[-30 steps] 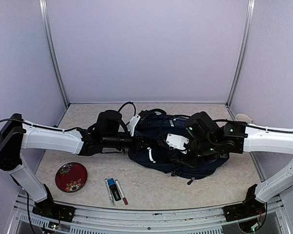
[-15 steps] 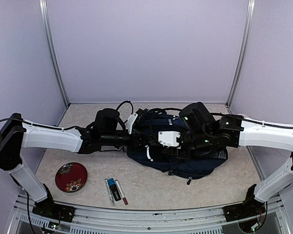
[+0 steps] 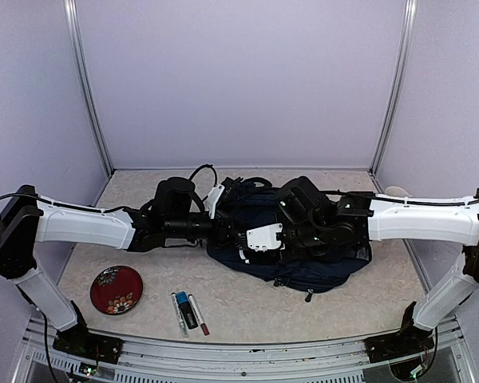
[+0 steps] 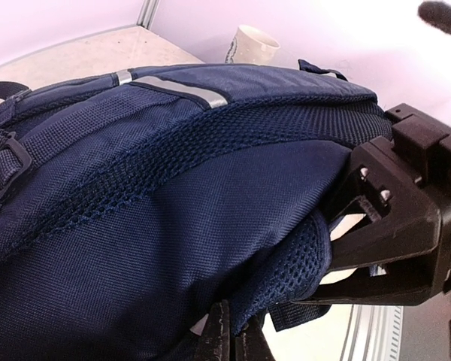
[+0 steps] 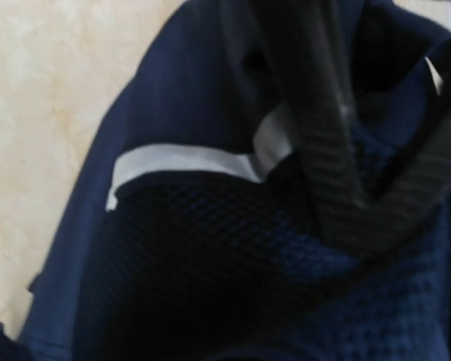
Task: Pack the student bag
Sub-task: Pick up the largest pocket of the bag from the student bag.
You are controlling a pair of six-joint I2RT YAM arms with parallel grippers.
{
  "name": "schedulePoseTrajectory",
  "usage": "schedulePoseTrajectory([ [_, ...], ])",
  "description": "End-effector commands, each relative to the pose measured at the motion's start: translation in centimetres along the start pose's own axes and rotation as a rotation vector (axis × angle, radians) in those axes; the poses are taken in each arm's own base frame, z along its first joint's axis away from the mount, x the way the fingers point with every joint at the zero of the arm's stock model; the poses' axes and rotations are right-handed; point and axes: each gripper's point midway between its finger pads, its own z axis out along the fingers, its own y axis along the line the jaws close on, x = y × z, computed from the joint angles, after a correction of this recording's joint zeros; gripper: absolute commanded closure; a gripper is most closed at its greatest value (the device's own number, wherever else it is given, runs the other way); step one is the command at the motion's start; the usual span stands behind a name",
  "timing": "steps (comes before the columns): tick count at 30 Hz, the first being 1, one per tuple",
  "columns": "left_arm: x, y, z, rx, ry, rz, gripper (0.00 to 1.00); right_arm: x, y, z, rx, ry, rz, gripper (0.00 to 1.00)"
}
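Observation:
The student bag [image 3: 319,259], a navy backpack, lies in the middle of the table and fills the left wrist view [image 4: 150,195]. My left gripper [image 3: 236,237] is at its left end, shut on the edge of a navy mesh flap [image 4: 286,278], with its fingertips [image 4: 219,337] pinching the fabric. My right gripper [image 3: 259,242] reaches in from the right to the same flap. In the left wrist view its two black fingers [image 4: 361,248] stand apart on either side of the mesh. The right wrist view shows dark mesh [image 5: 233,256], a white stripe [image 5: 180,162] and a dark strap [image 5: 316,113].
A red patterned dish [image 3: 116,289] lies at the front left. A few pens and markers [image 3: 189,312] lie near the front edge. A white cup [image 3: 398,192] stands at the back right and also shows in the left wrist view [image 4: 252,43]. Black cables [image 3: 207,174] loop behind the bag.
My right arm has swung left across the bag, bringing its gripper up to the left gripper. The left arm has stayed in place, and the bag has bunched slightly leftward.

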Motion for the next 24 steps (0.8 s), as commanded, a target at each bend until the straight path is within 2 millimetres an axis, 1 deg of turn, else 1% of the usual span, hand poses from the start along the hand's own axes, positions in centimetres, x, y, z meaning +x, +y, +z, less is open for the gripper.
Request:
schedulePoseTrajectory([
  [1,-4.3,-0.5,-1.2,0.025,-0.143,0.038,1.0,3.2,-1.5,1.4,0.084,0.167,-0.062,0.69],
  [3,-4.4,-0.7,-1.3,0.033,-0.143,0.04,1.0,4.0,-1.9,1.5,0.117,0.204,-0.11,0.69],
  [6,-4.4,-0.9,-1.4,0.044,-0.134,0.052,1.0,6.5,-2.0,1.6,0.161,0.328,-0.213,0.7],
  [8,-4.5,-1.1,-1.4,0.052,-0.131,0.058,1.0,7.5,-2.3,1.3,0.187,0.388,-0.256,0.71],
  [13,-4.5,-1.5,-1.2,0.071,-0.113,0.071,1.0,7.2,-3.7,0.7,0.264,0.392,-0.353,0.71],
  [17,-4.5,-1.7,-1.2,0.077,-0.113,0.076,1.0,7.2,-4.2,1.2,0.298,0.413,-0.434,0.71],
  [19,-4.6,-1.8,-1.2,0.081,-0.113,0.08,1.0,7.4,-4.3,1.6,0.302,0.433,-0.455,0.75],
  [22,-4.8,-1.8,-1.4,0.08,-0.116,0.088,1.0,7.7,-4.4,1.7,0.308,0.459,-0.47,0.89],
  [24,-5.1,-1.6,-1.6,0.074,-0.123,0.088,1.0,8.0,-4.0,1.5,0.288,0.465,-0.452,0.95],
])
